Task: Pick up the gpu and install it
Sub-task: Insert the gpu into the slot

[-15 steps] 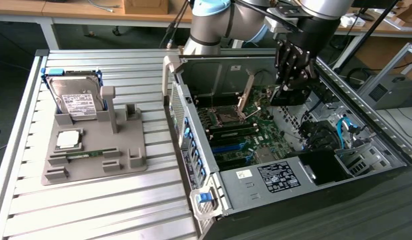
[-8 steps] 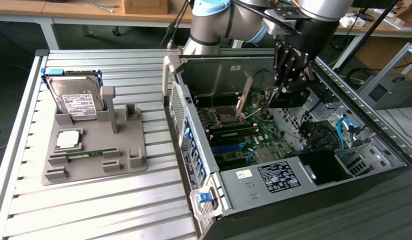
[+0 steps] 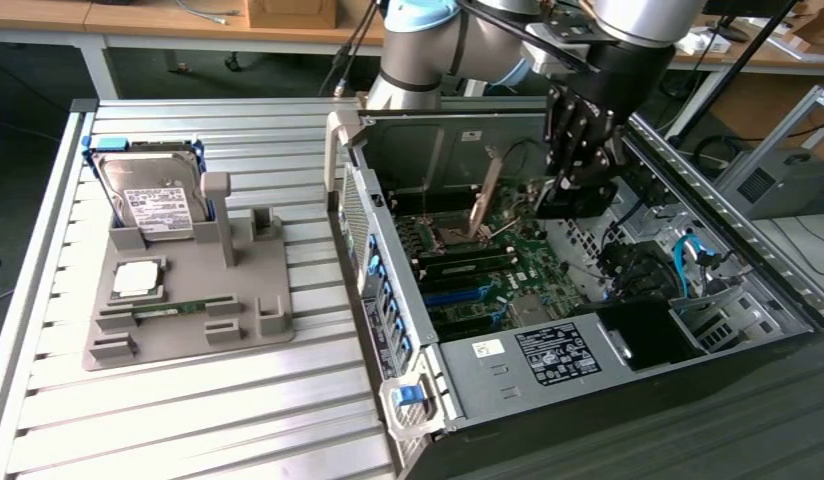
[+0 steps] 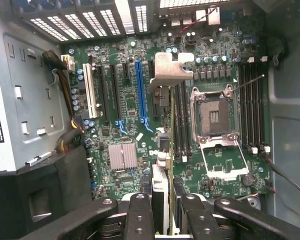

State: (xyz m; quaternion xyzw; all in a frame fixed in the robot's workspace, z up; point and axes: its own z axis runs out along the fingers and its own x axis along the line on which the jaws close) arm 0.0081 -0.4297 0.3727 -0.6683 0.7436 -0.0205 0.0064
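My gripper (image 3: pixel 574 183) reaches down into the open computer case (image 3: pixel 385 260), over the motherboard (image 3: pixel 486 265). It is shut on the gpu (image 3: pixel 562 205), a thin dark card whose narrow silvery bracket (image 3: pixel 487 195) hangs at its far end. In the wrist view the gpu (image 4: pixel 162 150) is seen edge-on, running out from between my fingers (image 4: pixel 140 215), with its bracket (image 4: pixel 171 69) at the far end. The card hangs above the motherboard (image 4: pixel 115 125), between the long blue slot (image 4: pixel 140 90) and the empty processor socket (image 4: pixel 215 117). My gripper (image 4: pixel 165 217) holds it at the near edge.
At the exterior view's left, a grey holder (image 3: pixel 185 300) carries a silver hard drive (image 3: pixel 152 200), a processor chip (image 3: pixel 135 278) and a green memory stick (image 3: pixel 172 308). Inside the case are a power supply (image 3: pixel 559 352), cables (image 3: pixel 690 255), a white slot (image 4: pixel 90 92) and a small heatsink (image 4: pixel 122 155).
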